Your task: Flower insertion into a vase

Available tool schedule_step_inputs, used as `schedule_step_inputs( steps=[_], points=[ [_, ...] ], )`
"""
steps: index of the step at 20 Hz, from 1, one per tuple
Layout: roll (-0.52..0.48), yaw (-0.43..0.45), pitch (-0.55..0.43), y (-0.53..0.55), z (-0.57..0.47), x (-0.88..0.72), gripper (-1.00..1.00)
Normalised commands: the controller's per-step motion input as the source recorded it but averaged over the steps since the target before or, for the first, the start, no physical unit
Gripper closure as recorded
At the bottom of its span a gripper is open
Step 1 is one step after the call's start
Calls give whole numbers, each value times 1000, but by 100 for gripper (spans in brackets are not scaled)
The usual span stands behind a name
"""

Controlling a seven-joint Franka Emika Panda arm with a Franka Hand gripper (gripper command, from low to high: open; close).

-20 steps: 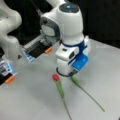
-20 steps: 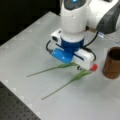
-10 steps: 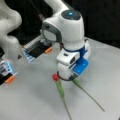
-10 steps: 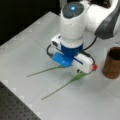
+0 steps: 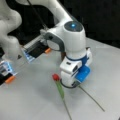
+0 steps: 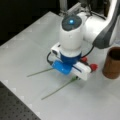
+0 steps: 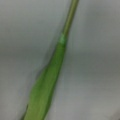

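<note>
Close under the wrist: a green flower stem and leaf [image 7: 47, 95], flat on the pale counter [image 6: 30, 45]. Pincer [image 6: 76, 77] low over that stem, fingers hidden, so cannot tell whether released or clenched. Red bloom [image 5: 56, 77] just beside it; a second stem [image 6: 40, 72] lying near. Likely light, limp, easily crushed; best taken mid-stem. Farther, toward a front view's right: the vase [image 6: 113, 62], upright, nothing showing inside.
</note>
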Motion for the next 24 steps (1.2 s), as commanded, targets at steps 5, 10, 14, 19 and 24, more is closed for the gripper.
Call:
schedule_step_inputs(
  steps=[5, 10, 14, 19, 24],
  points=[
    [-84, 75, 4, 5, -138, 252, -100],
    [-99, 89, 16, 13, -98, 253, -100],
    [-108, 78, 17, 34, -74, 250, -100],
    [-104, 82, 24, 32, -26, 218, 100],
    [-102, 102, 8, -1, -16, 178, 100]
  ],
)
